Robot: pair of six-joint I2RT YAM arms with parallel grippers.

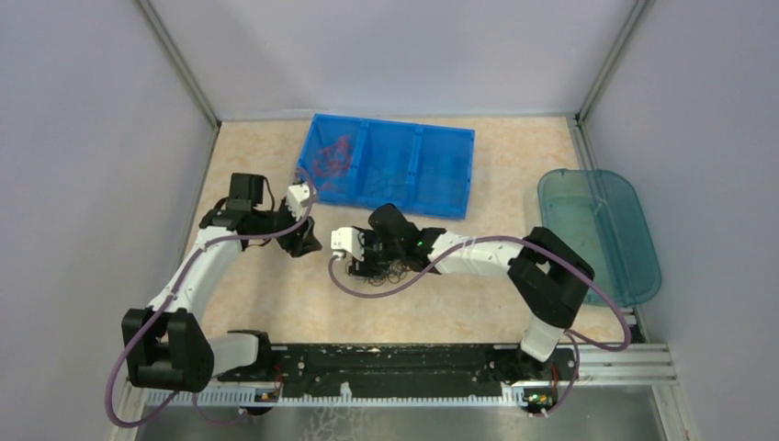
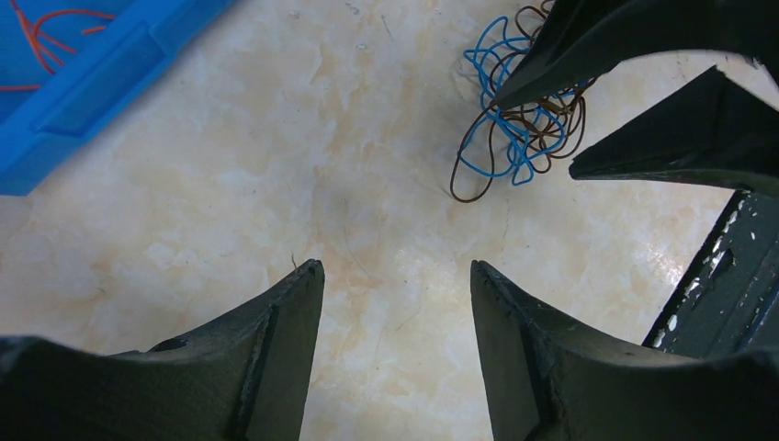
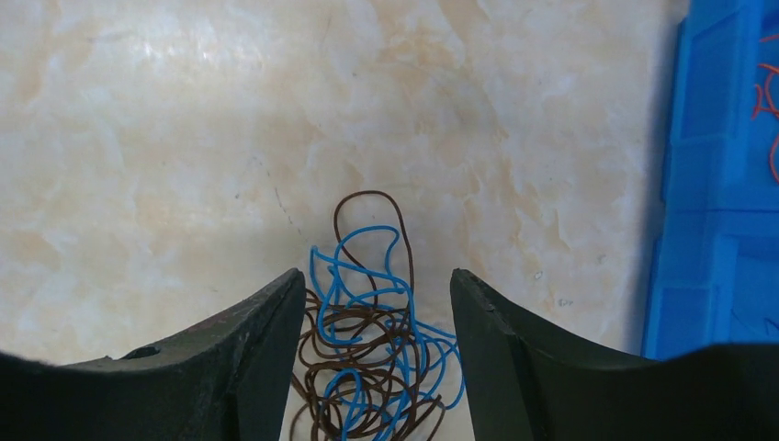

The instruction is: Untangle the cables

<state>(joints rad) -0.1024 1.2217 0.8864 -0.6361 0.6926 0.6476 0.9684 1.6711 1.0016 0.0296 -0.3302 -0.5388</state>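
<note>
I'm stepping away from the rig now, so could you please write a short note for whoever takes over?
Left gripper: open, empty, above the bare table.
Right gripper: open, straddling the blue-and-brown clump on the table.
Done: red cables lie in the blue bin, left-hand compartment.
Left: separate blue from brown.

Cables (image 3: pixel 372 367) lie between right fingers (image 3: pixel 248 358), before tray (image 1: pixel 432 175).

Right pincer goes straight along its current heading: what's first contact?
The right pincer would meet the blue-and-brown cable clump between its open fingers first, then likely the table; depth unclear.
</note>
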